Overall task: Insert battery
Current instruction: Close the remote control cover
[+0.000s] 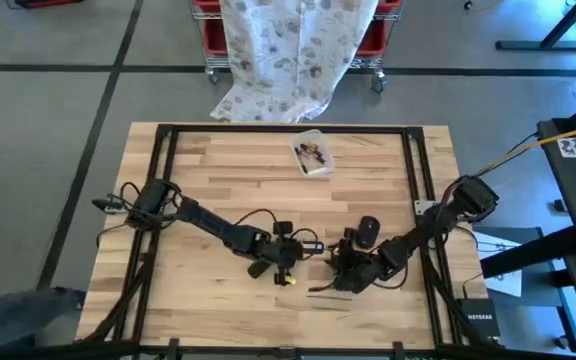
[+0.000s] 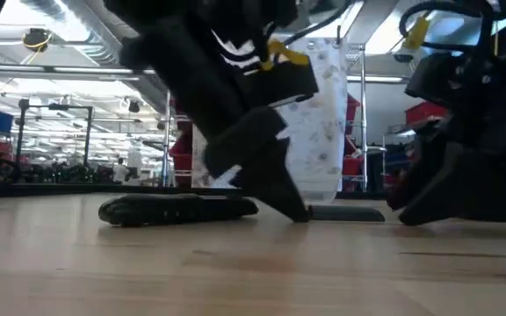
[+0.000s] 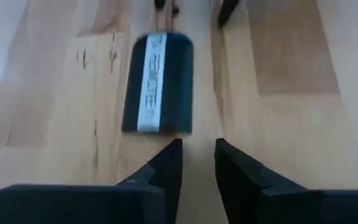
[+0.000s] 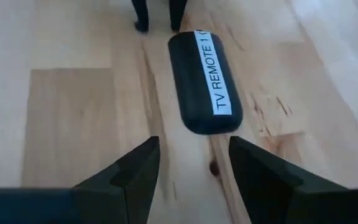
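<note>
A black remote (image 4: 204,81) labelled "TV REMOTE 1" lies flat on the wooden table between my two grippers, and also shows as the remote (image 3: 158,83) (image 1: 309,244) (image 2: 178,209). My left gripper (image 3: 199,155) (image 1: 301,262) stands low at the remote's left end, with a narrow gap between its fingers and nothing in it. My right gripper (image 4: 194,155) (image 1: 335,262) stands low at the remote's right end, open wider and also empty. Both grippers point slightly past the remote's near side. No battery shows plainly.
A clear plastic box (image 1: 311,152) with small dark items sits at the table's far middle. A black oval object (image 1: 368,232) lies just beyond my right gripper. A black frame (image 1: 288,129) runs around the table, and bare wood (image 1: 218,300) lies toward the near edge.
</note>
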Robot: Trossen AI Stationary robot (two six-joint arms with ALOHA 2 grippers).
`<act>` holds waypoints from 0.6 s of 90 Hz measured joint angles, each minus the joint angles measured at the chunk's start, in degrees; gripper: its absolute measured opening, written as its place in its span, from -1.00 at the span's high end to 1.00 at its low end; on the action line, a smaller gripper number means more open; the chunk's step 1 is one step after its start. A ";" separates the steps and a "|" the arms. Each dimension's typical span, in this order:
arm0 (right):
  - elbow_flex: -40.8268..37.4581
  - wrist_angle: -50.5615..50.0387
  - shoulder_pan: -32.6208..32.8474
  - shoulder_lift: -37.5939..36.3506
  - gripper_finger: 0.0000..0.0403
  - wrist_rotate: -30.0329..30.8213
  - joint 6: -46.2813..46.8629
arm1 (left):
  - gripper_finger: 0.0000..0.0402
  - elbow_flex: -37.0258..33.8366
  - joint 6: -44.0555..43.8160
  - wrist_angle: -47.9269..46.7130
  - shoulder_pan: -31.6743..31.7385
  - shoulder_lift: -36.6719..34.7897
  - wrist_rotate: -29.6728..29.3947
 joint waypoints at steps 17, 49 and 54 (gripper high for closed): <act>-2.33 7.44 -2.48 0.07 0.09 -2.74 -3.14 | 0.71 0.01 0.56 3.93 0.74 1.83 1.74; -2.11 9.27 -3.53 0.39 0.09 -4.63 -4.97 | 0.71 -0.10 0.63 2.81 -1.34 -0.78 -2.12; -1.60 9.18 -3.80 0.44 0.09 -5.12 -4.98 | 0.71 -0.10 0.67 2.90 -1.69 -1.01 -2.58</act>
